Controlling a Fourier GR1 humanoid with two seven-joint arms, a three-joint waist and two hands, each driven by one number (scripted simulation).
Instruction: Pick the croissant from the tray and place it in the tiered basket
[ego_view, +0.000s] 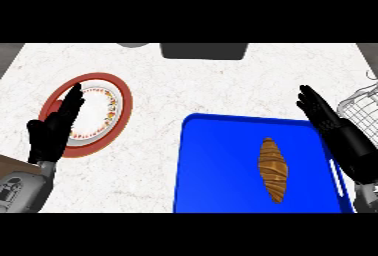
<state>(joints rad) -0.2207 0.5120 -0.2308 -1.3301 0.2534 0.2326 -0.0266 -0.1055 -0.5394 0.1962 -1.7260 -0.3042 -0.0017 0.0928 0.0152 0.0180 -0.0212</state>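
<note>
Both hands (53, 127) (330, 125) open, fingers straight

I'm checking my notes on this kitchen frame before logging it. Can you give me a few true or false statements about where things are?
1. The croissant lies on the blue tray. True.
2. The right robot hand holds the croissant. False: it is open, beside the tray.
3. The left robot hand shows over the red-rimmed plate. True.
4. The croissant is in the wire basket. False: it is on the tray.
</note>
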